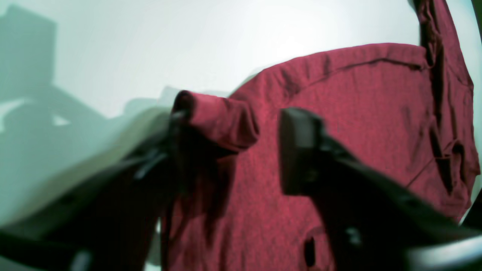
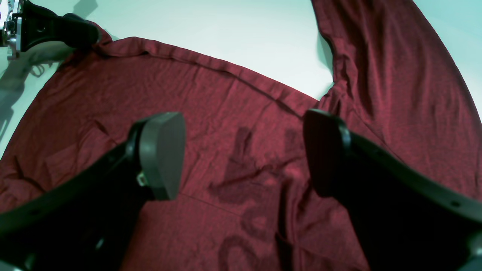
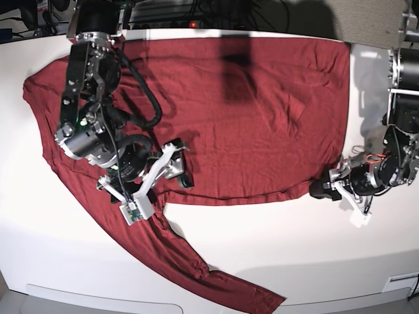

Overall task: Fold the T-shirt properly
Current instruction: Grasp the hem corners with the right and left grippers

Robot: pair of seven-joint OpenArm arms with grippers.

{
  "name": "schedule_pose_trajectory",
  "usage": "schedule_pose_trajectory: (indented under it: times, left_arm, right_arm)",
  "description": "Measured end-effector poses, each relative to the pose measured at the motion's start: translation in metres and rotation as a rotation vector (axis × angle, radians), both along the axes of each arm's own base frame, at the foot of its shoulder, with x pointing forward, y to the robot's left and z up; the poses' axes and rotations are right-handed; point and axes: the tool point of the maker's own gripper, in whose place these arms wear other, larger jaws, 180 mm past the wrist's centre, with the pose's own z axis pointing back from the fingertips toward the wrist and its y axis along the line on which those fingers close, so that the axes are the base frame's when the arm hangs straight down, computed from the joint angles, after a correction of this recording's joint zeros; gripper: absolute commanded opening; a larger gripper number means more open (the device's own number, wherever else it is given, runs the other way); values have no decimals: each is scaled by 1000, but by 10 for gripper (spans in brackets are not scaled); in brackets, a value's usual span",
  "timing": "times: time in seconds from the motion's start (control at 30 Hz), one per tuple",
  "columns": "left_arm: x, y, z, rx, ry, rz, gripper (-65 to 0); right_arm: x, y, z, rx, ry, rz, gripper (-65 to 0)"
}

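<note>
Nearest to me in the left wrist view, my left gripper has a bunched, rolled corner of the dark red, thin, soft long-sleeved T-shirt between its black jaws; one side presses into the cloth, the other pad stands apart from it, so I cannot tell whether it grips the fabric or is only closing round it. In the base view that gripper sits at the right of the frame, at the lower right corner of the hem. My right gripper hangs released, jaws spread wide with nothing between them, over the body of the shirt just by the side edge, where a sleeve branches off; in the base view this is at lower left. I judge the fold barely begun: the garment lies spread flat on the white table, filling the upper half of the base frame, one long sleeve trailing diagonally toward the bottom edge, no panel yet turned over. Sleeves and body all remain to be folded. The knit looks matte, faintly heathered and limp, creased with shallow wrinkles, its side edge a narrow band that curves across both wrist views.
</note>
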Motion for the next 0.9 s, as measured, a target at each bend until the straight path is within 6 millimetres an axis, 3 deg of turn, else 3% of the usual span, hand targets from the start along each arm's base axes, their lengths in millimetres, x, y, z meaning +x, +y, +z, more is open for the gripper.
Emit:
schedule_pose_trajectory:
  times: [0.47, 0.73, 0.9]
  left_arm:
    - [10, 12, -4, 122, -94, -3, -405]
    - [-1, -18, -19, 76, -85, -24, -403]
    - [-5, -19, -24, 110, -130, -43, -403]
  right_arm:
    - [0, 0, 0, -1, 2, 0, -173]
    - [0, 0, 0, -1, 2, 0, -173]
    - [-1, -1, -2, -6, 10, 0, -173]
